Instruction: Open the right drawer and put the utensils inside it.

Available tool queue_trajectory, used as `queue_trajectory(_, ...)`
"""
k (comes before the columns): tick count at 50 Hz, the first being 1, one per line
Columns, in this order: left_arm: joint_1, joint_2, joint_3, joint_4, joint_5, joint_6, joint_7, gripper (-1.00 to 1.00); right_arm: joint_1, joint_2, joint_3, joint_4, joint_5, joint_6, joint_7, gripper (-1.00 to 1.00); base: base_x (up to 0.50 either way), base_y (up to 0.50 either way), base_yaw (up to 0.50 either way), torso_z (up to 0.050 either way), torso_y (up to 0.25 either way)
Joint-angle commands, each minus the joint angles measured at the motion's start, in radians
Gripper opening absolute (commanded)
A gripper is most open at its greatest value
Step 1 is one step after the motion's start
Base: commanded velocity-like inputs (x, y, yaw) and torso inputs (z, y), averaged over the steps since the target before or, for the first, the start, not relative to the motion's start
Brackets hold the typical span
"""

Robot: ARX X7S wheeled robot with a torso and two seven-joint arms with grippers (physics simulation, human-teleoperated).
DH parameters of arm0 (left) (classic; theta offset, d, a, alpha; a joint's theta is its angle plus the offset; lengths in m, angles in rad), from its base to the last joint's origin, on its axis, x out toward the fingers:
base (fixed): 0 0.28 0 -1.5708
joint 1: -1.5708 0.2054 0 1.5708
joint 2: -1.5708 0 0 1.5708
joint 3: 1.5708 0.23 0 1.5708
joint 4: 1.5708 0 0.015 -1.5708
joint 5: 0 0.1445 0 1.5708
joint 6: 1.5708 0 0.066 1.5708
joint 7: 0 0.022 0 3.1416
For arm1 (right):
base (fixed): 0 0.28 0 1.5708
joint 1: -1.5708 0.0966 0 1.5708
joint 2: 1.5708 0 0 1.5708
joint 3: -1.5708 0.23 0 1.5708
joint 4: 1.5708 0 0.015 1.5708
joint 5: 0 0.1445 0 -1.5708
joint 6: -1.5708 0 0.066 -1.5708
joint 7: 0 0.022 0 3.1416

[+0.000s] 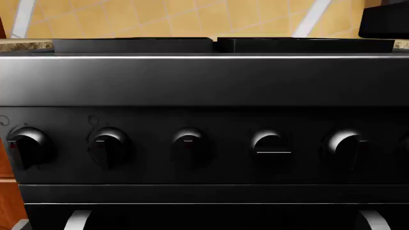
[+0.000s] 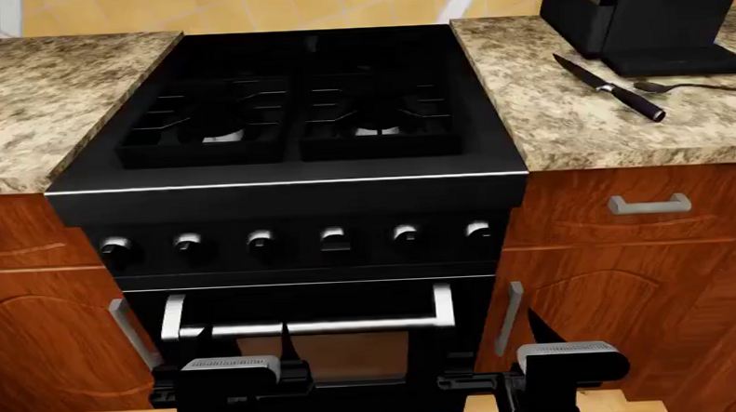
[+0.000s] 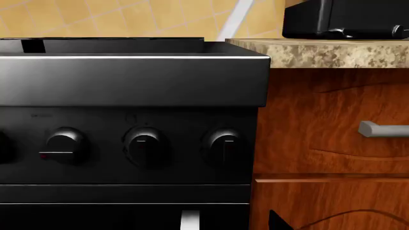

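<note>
The right drawer [image 2: 648,214] is shut, a reddish-brown front with a short silver bar handle [image 2: 649,203], just right of the stove; the right wrist view shows it too [image 3: 332,124]. On the counter above lie the utensils: a dark knife [image 2: 608,87] and a small spoon [image 2: 686,87]. Both grippers hang low before the oven door, far below the utensils. My left gripper [image 2: 244,340] is open and empty. My right gripper [image 2: 498,335] is open and empty, one fingertip [image 3: 276,221] over the cabinet wood, below and left of the drawer handle.
A black stove [image 2: 296,116] with a row of knobs [image 2: 332,237] and an oven door handle [image 2: 309,326] fills the middle. A black appliance [image 2: 645,12] stands behind the utensils. A taller cabinet door [image 2: 622,325] sits under the drawer. Another counter [image 2: 40,99] lies left.
</note>
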Motion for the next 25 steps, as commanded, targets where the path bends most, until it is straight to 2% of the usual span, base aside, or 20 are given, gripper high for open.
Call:
queue_trajectory(1, 0.000, -0.016, 0.018, 0.001, -0.016, 0.000, -0.020, 1.00, -0.004, 0.015, -0.015, -0.006, 0.025, -0.005, 0.017, 1.00, 0.00, 0.00, 0.00, 0.000, 0.000)
queue_trajectory(8, 0.000, -0.038, 0.042, 0.002, -0.041, -0.001, -0.047, 1.00, -0.001, 0.036, -0.036, -0.007, 0.058, 0.012, 0.048, 1.00, 0.00, -0.03, 0.00, 0.000, 0.000)
queue_trajectory(25, -0.004, -0.064, 0.071, 0.002, -0.068, -0.005, -0.092, 1.00, 0.004, 0.065, -0.071, -0.001, 0.090, 0.012, 0.083, 1.00, 0.00, -0.50, 0.00, 0.000, 0.000)
